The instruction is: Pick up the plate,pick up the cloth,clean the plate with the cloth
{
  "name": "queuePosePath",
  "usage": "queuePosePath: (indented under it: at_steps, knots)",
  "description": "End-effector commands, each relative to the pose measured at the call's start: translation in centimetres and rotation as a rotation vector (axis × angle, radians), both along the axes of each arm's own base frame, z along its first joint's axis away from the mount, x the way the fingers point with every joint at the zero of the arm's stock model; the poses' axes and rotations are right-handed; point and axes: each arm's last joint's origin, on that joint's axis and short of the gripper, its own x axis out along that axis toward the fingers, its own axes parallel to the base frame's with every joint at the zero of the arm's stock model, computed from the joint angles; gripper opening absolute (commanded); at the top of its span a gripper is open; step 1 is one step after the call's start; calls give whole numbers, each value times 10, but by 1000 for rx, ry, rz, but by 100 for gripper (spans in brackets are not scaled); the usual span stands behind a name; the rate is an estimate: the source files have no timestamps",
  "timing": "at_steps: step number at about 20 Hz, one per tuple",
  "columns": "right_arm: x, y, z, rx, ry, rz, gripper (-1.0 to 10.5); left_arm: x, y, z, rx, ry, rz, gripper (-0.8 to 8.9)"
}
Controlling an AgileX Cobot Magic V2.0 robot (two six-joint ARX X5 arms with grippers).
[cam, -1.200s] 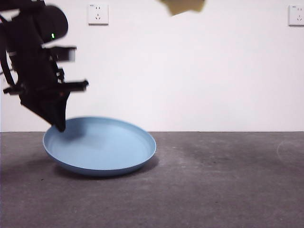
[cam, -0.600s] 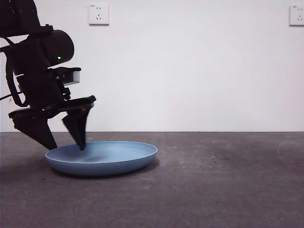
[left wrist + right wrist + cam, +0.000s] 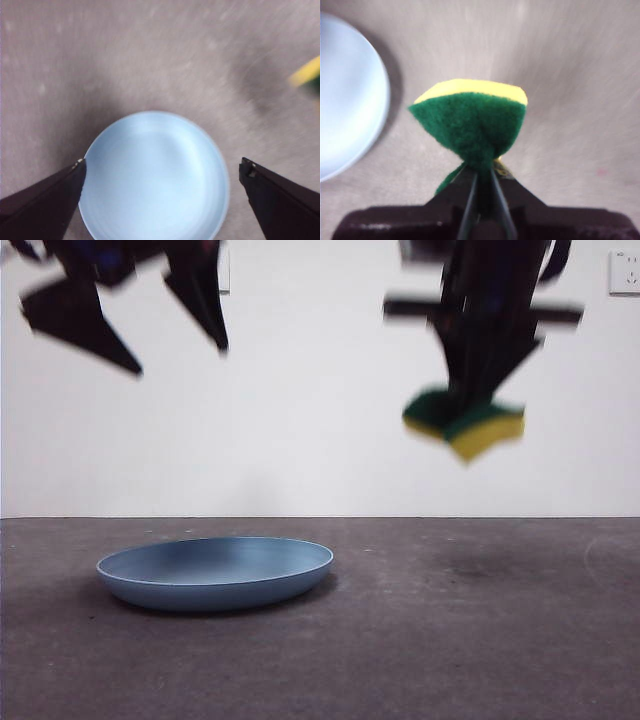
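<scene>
The light-blue plate [image 3: 215, 575] lies flat on the grey table, left of centre. High above it hangs my left gripper [image 3: 178, 358], open and holding nothing. From the left wrist the plate [image 3: 155, 175] shows far below, between the spread jaws of the left gripper [image 3: 162, 164]. My right gripper [image 3: 470, 400] hangs in the air on the right, shut on the cloth [image 3: 465, 422], a yellow sponge with a green top. In the right wrist view the cloth [image 3: 475, 120] is pinched in the right gripper [image 3: 482, 172], with the plate [image 3: 345, 100] off to the side below.
A white wall with a socket [image 3: 627, 270] stands behind the table. The grey tabletop [image 3: 480, 640] stretches to the right of the plate. The cloth's edge [image 3: 307, 75] shows at the side of the left wrist view.
The left gripper let go of the plate's rim and rose well above it; the plate now lies flat. The right gripper came down into view with the cloth.
</scene>
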Motion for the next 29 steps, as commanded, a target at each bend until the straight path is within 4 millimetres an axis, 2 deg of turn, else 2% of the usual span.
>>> queuePosePath:
  at_steps: [1, 5, 7, 8, 10, 12, 13, 14, 23, 24, 25, 26, 27, 28, 29]
  knots:
    - [20, 6, -39, 35, 126, 10, -16, -23, 6, 20, -26, -54, -8, 584]
    - [46, 12, -92, 36, 216, 1, -16, -60, 22, 41, -20, -110, 8, 584]
    - [51, 11, -105, 23, 244, -7, -14, -70, 28, 45, -9, -111, 17, 584]
    - [52, 11, -108, 20, 250, -11, 35, -73, 31, 45, 6, -112, 30, 584]
    - [52, 11, -108, 24, 245, -13, 255, -76, 33, 45, 32, -107, 46, 584]
    - [53, 10, -108, 25, 247, -20, 564, -76, 33, 44, 35, -100, 45, 584]
    - [53, 9, -108, 25, 249, -27, 670, -76, 33, 44, 35, -100, 45, 584]
    - [53, 9, -108, 24, 248, -27, 696, -76, 33, 44, 35, -100, 45, 584]
    - [52, 8, -105, 25, 246, -26, 689, -75, 32, 44, 56, -107, 29, 583]
    - [52, 8, -103, 27, 240, -22, 684, -75, 32, 42, 86, -106, 9, 556]
    - [51, 8, -100, 29, 232, -18, 593, -74, 32, 39, 110, -91, -3, 461]
    - [50, 7, -96, 32, 223, -15, 389, -73, 31, 37, 134, -73, -15, 306]
    - [49, 6, -90, 36, 211, -12, 153, -71, 30, 34, 158, -56, -27, 94]
    - [47, 5, -82, 37, 186, 8, -14, -69, 29, 31, 177, -50, -38, -8]
    - [45, 4, -73, 45, 161, 9, -12, -66, 28, 30, 187, -51, -42, -8]
